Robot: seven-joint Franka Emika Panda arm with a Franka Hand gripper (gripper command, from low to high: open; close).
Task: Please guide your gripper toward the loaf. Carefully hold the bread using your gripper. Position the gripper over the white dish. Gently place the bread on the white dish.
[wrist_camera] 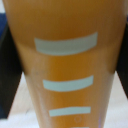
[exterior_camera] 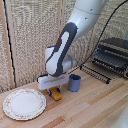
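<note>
The loaf (exterior_camera: 56, 95) is a small orange-brown block low over the wooden table, just to the exterior view's left of the blue cup. My gripper (exterior_camera: 53, 91) is down on it, its white block directly above and its dark blue fingers on either side. In the wrist view the loaf (wrist_camera: 67, 60) fills the picture, orange with pale stripes, and a dark finger (wrist_camera: 4, 65) presses against each long side. The jaws look shut on the loaf. The white dish (exterior_camera: 24, 104) lies flat at the exterior view's lower left, apart from the gripper, with nothing on it.
A blue cup (exterior_camera: 74, 83) stands right beside the gripper on the exterior view's right. A dark toaster oven (exterior_camera: 112, 54) with a pulled-out wire rack (exterior_camera: 96, 73) sits at the back right. A woven screen (exterior_camera: 25, 40) closes off the back.
</note>
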